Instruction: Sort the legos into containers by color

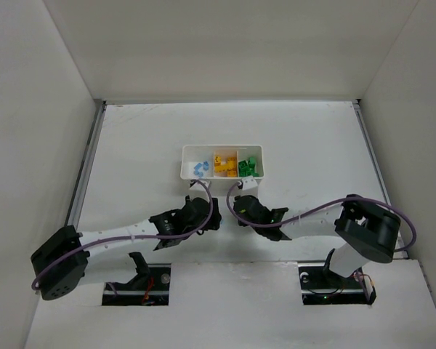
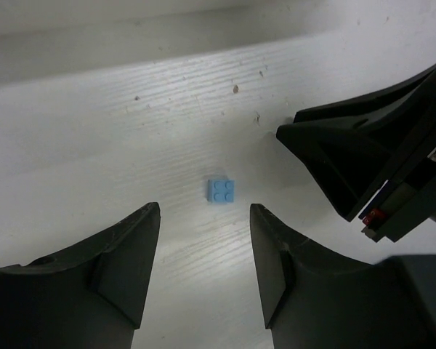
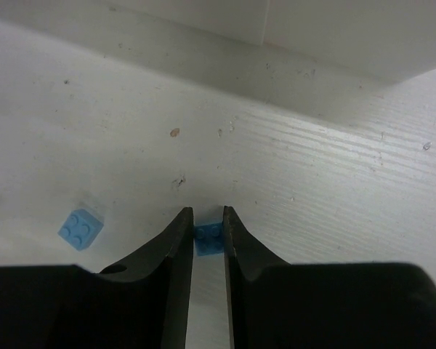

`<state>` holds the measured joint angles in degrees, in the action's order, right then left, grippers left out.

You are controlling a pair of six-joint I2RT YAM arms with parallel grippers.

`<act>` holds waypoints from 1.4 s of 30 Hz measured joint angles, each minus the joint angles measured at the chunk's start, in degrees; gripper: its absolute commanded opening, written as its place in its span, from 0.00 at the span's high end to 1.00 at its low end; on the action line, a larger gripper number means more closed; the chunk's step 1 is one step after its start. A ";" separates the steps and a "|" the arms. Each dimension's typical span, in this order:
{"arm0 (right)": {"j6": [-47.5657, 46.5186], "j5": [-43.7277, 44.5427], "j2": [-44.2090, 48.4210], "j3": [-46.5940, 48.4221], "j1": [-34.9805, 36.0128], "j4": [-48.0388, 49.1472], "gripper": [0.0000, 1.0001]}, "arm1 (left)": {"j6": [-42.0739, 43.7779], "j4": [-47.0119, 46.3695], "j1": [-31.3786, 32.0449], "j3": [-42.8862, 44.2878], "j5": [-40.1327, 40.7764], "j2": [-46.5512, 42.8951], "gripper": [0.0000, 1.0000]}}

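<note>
Left gripper (image 2: 203, 214) hung spread over a loose pale blue brick (image 2: 221, 190) on the table (image 2: 94, 131), near side of the tray (image 1: 218, 179); centre the brick before closing. Right gripper (image 3: 207, 212) was pinched on another blue brick (image 3: 208, 238). Tray compartments: blues (image 1: 200, 168) left, yellows (image 1: 223, 165) middle, greens (image 1: 248, 166) right.

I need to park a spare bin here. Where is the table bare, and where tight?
Bare table lies behind the white tray up to the back wall, and either side out to the rails. Crowded: the strip in front, where the left pincer hangs open over a loose blue brick and the right pincer grips a second blue brick.
</note>
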<state>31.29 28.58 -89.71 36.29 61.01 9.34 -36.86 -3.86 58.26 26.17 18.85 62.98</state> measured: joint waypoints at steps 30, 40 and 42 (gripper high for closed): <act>1.60 -1.16 23.54 -4.26 -4.63 -1.77 0.77 | 4.70 -9.31 4.44 2.84 2.56 17.51 0.86; 1.09 -4.46 20.24 -0.50 -7.39 -0.31 0.77 | 4.85 -8.04 1.38 1.09 5.60 3.13 0.87; 1.18 -5.53 17.18 1.77 -7.43 1.40 0.77 | 4.22 -7.93 -0.52 -0.02 5.95 -1.86 0.87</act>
<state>32.47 23.05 -72.53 38.06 53.58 10.74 -32.64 -11.79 57.74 26.15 24.80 61.12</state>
